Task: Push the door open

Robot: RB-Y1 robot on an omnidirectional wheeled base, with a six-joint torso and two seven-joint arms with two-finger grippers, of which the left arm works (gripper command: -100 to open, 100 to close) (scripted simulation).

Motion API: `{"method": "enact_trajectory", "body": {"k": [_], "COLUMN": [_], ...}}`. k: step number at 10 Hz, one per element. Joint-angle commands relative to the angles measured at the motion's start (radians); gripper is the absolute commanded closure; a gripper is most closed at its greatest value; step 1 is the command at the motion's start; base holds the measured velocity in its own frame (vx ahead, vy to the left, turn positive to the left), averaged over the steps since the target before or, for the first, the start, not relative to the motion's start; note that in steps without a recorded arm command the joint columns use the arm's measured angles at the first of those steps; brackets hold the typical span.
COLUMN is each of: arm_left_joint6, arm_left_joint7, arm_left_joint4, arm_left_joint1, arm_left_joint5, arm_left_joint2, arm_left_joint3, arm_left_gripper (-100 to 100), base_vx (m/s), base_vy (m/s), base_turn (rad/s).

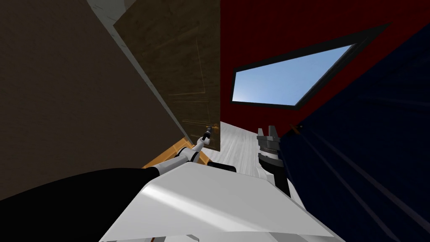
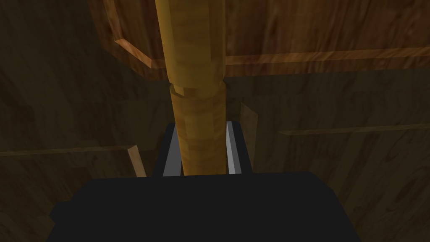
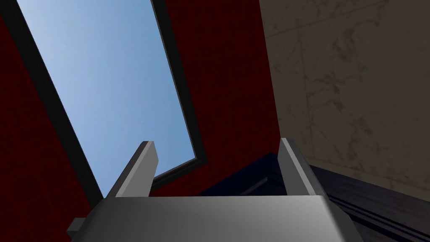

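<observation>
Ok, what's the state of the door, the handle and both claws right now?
Door: looks ajar, with pale floor showing past its free edge.
Left claw: shut on the handle.
Handle: gripped, with a finger pressed against each side.
Right claw: open, holding nothing, raised to the right of the door.
</observation>
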Motion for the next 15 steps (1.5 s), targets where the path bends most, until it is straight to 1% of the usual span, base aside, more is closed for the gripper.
{"method": "enact_trajectory", "body": {"k": [1, 2, 3, 5, 6, 8, 10, 11, 12, 15], "arm_left_joint6": [0.009, 0.009, 0.010, 0.010, 0.011, 0.011, 0.012, 0.016, 0.016, 0.015], "arm_left_joint7": [-0.007, -0.007, -0.015, -0.018, -0.024, -0.032, -0.038, -0.034, -0.038, -0.047], "arm_left_joint4": [-0.017, -0.017, -0.017, -0.016, -0.016, -0.016, -0.015, -0.016, -0.019, -0.016], "arm_left_joint1": [0.002, 0.002, 0.003, 0.004, 0.005, 0.006, 0.008, 0.016, 0.016, 0.019], "arm_left_joint5": [0.008, 0.008, 0.015, 0.017, 0.022, 0.028, 0.034, 0.033, 0.038, 0.047], "arm_left_joint2": [0.017, 0.017, 0.021, 0.023, 0.026, 0.029, 0.032, 0.037, 0.045, 0.056], "arm_left_joint3": [0.025, 0.025, 0.044, 0.050, 0.066, 0.084, 0.100, 0.097, 0.109, 0.133], "arm_left_gripper": [100, 100, 100, 100, 100, 100, 100, 100, 100, 100], "base_vx": [0.175, 0.108, 0.116, 0.126, 0.114, 0.134, 0.150, 0.064, 0.119, 0.167], "base_vy": [-0.193, -0.127, -0.120, -0.114, -0.109, -0.159, -0.107, -0.034, -0.055, -0.082], "base_turn": [0.077, 0.064, 0.051, 0.057, 0.048, 0.078, 0.056, 0.038, 0.043, 0.050]}}
